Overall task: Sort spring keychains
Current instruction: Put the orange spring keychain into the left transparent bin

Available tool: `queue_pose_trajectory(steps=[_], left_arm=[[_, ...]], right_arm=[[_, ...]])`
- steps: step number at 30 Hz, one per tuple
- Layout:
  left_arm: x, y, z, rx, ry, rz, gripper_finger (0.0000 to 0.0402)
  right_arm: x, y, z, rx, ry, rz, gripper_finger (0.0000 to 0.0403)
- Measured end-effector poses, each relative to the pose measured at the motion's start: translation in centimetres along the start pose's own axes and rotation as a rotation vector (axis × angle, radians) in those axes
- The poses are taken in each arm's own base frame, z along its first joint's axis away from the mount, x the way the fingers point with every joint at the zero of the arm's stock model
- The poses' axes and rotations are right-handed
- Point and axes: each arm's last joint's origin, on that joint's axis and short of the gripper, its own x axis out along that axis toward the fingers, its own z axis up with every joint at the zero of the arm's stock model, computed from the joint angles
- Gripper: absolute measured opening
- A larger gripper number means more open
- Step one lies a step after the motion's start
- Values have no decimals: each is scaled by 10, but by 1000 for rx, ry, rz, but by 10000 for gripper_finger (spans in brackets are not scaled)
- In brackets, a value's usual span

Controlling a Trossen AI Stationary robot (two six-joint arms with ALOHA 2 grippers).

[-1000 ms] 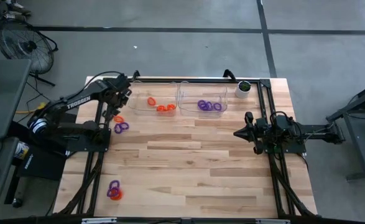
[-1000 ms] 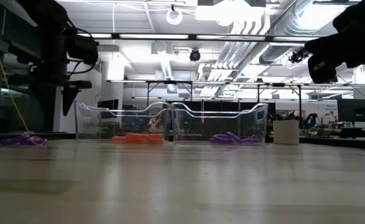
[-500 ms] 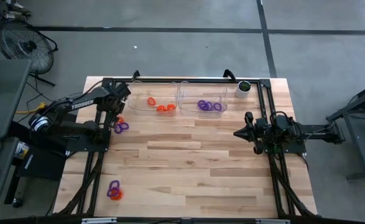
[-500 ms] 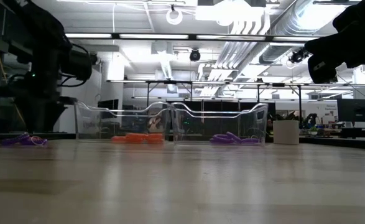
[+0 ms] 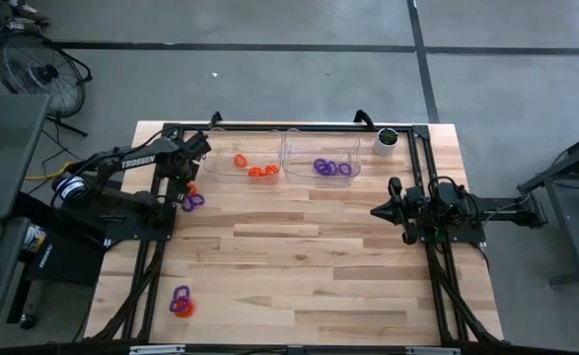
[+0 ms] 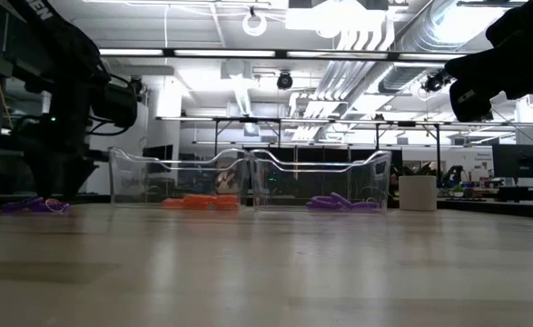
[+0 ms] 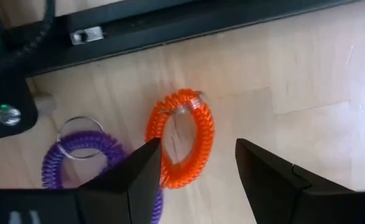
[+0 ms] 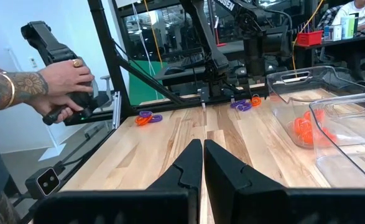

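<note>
Down and back toward the table's left edge went the left gripper (image 7: 194, 177), jaws apart over an orange spring keychain (image 7: 181, 137). Some keychains sit sorted in two clear bins (image 5: 284, 158); six wait. Right gripper (image 8: 202, 168) rests, jaws together.

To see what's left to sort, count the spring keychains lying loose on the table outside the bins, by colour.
Orange spring keychains: 2
Purple spring keychains: 4
Total: 6

Orange spring keychains (image 5: 258, 169) in left clear bin, purple ones (image 5: 331, 167) in right, mixed groups of three loose on tabletop (image 5: 299, 266)
</note>
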Motion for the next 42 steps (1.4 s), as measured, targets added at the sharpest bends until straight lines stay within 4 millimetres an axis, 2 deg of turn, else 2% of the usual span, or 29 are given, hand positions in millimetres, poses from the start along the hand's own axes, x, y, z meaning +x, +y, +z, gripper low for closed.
queue_pose_trajectory(steps=[8,18,30,35,42], left_arm=[[1,0,1,-29,-33,-5,202],[14,-7,-4,-21,-58,20,202],[19,-8,-5,-17,-85,31,200],[19,-8,-5,-39,-84,29,157],[19,-8,-5,-43,-85,30,35]], right_arm=[[0,0,0,0,0,0,12],[0,0,0,0,0,0,12],[0,0,0,0,0,0,12],[0,0,0,0,0,0,12],[0,0,0,0,0,0,12]])
